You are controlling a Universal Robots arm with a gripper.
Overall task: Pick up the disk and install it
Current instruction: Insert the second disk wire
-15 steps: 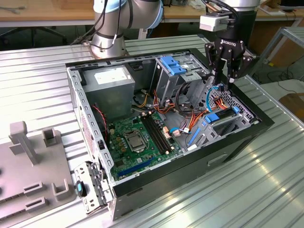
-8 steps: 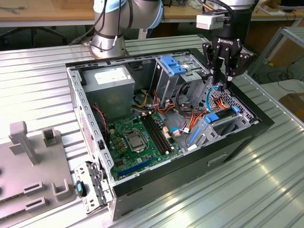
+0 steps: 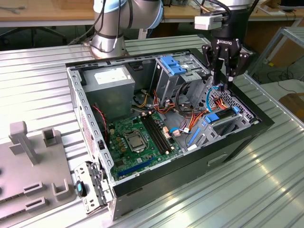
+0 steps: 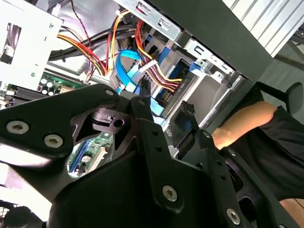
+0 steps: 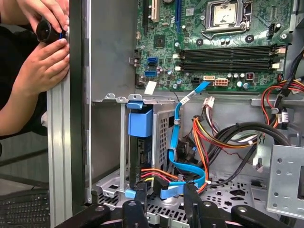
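- The disk [image 5: 142,151] sits edge-on in a metal bay at the front of the open computer case [image 3: 237,142]. A blue plastic piece [image 5: 140,121] sits on its end toward the motherboard, and the bay's metal frame runs along its sides.
- In the exterior view the disk [image 3: 226,117] shows as a dark slab with blue trim, low in the case by the wall at the exterior view's right.
- Red, orange and yellow power wires [image 5: 151,174] and a flat blue data cable [image 5: 183,168] reach the disk's other end. I cannot tell whether they are plugged in.
- The end effector [image 3: 222,83] hangs just above that corner of the case, with its fingers spread and nothing pinched between them.
- In both wrist views the end effector [image 5: 166,194] [image 4: 165,97] has its black fingertips [image 5: 141,189] apart, with cables in the gap behind them.
- The green motherboard [image 3: 137,137] lies on the case floor, with its silver processor face up.
- A grey power supply [image 3: 111,88] and a drive cage [image 3: 178,76] with a blue clip stand at the far wall.
- A person's hands [image 5: 40,61] hold a dark round object [image 5: 46,31] against the outer edge of the case.
- The case rests on a ribbed metal worktop [image 3: 266,190], and a grey fixture [image 3: 33,161] lies at the exterior view's left.
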